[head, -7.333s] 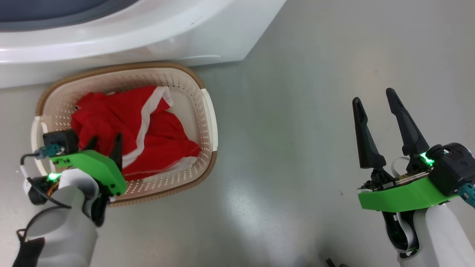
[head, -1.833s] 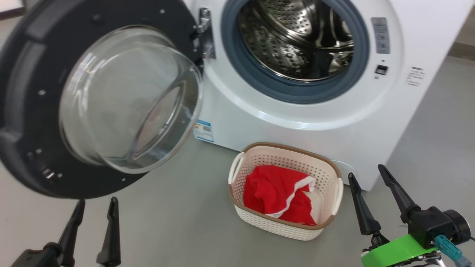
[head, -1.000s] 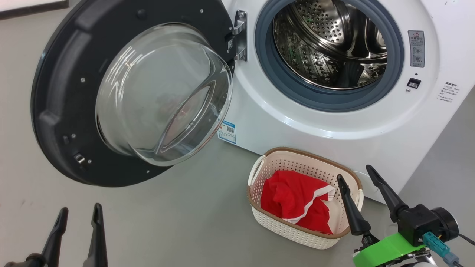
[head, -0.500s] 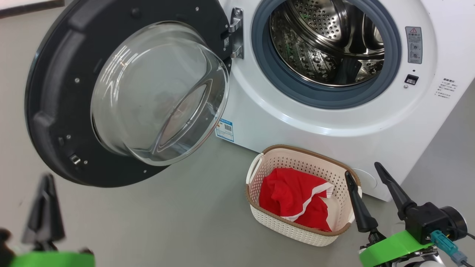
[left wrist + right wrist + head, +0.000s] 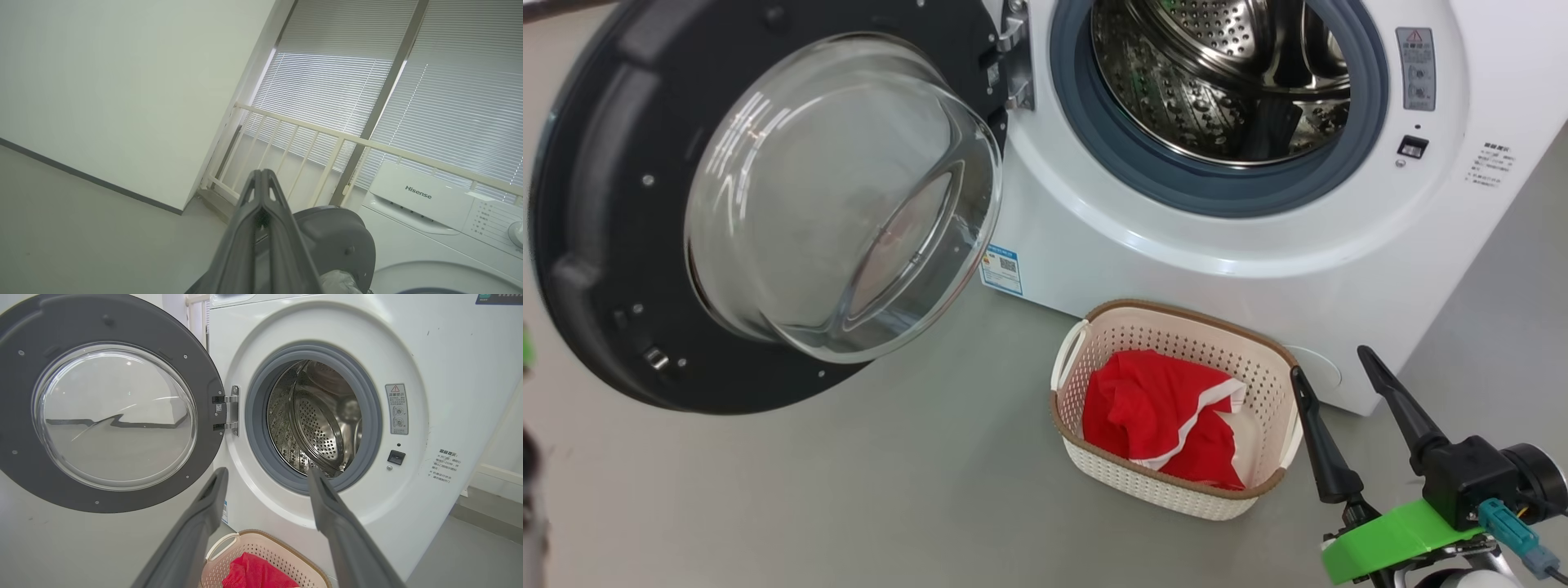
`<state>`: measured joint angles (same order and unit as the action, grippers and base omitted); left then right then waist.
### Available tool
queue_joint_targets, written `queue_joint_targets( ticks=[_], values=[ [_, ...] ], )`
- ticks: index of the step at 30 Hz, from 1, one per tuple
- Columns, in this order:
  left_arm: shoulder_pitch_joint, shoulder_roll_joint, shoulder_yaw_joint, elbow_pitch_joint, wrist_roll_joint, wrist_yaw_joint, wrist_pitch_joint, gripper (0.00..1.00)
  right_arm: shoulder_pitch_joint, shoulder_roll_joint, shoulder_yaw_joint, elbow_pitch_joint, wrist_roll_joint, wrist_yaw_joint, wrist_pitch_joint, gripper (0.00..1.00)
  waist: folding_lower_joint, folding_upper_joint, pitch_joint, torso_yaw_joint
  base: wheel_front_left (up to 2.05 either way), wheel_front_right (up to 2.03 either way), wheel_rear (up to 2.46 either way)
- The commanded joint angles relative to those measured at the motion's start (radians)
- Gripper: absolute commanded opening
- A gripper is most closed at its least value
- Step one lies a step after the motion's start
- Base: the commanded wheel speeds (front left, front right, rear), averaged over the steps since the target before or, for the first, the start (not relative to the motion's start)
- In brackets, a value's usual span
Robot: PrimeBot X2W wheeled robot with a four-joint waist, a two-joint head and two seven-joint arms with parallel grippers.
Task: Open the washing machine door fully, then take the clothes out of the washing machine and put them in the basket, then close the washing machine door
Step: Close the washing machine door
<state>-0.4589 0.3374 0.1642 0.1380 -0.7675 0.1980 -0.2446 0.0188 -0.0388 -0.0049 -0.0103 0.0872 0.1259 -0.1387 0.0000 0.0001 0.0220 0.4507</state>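
The washing machine (image 5: 1241, 261) (image 5: 449, 355) (image 5: 416, 200) stands with its steel drum (image 5: 1217, 73) (image 5: 318, 420) showing no garments. Its door (image 5: 760, 204) (image 5: 110, 404) hangs swung wide to the left, black rim around a clear glass bowl. The red clothes (image 5: 1160, 416) (image 5: 257, 575) with a white band lie in the cream basket (image 5: 1262, 359) (image 5: 282, 547) on the floor before the machine. My right gripper (image 5: 1331, 363) (image 5: 265, 473) is open, empty, just right of the basket. My left gripper (image 5: 261, 175) is shut on nothing, raised left of the door and pointing over its top edge (image 5: 335, 241).
Grey floor (image 5: 890, 490) spreads around the basket and under the open door. A pale wall (image 5: 122, 81), a cream railing (image 5: 327, 139) and window blinds (image 5: 449, 81) lie behind the machine. A blue label (image 5: 1002, 269) sits low on the machine's front.
My left gripper has shut and risen out of the head view's lower left. The head view has shifted a lot, bringing the door into sight; the basket has gone from its upper left to its lower middle.
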Motion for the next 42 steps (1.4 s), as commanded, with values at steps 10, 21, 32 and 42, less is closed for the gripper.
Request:
queue_joint_targets(
  ticks=[10,21,32,42],
  values=[
    [-0.368,0.035,0.197,0.444,-0.342,-0.029,0.206,0.00,-0.037,-0.011,0.018,-0.061,-0.044,0.005,0.036,1.00,0.0000,-0.0001,0.052,-0.033,0.00,0.00,0.00],
    [-0.486,0.108,0.235,0.687,-0.449,-0.013,0.407,0.00,-0.047,-0.013,0.035,-0.072,-0.063,0.005,0.055,1.00,0.0000,-0.0001,0.068,-0.074,0.00,0.00,0.00],
    [-0.501,0.136,0.203,0.764,-0.482,-0.042,0.588,0.00,-0.040,-0.017,0.047,-0.072,-0.058,0.005,0.051,1.00,0.0000,-0.0001,0.075,-0.100,0.00,0.00,0.00],
    [-0.474,0.138,0.177,0.756,-0.495,-0.077,0.698,0.00,-0.048,-0.016,0.043,-0.065,-0.052,0.005,0.039,1.00,0.0000,-0.0001,0.090,-0.106,0.00,0.00,0.00]
  ],
)
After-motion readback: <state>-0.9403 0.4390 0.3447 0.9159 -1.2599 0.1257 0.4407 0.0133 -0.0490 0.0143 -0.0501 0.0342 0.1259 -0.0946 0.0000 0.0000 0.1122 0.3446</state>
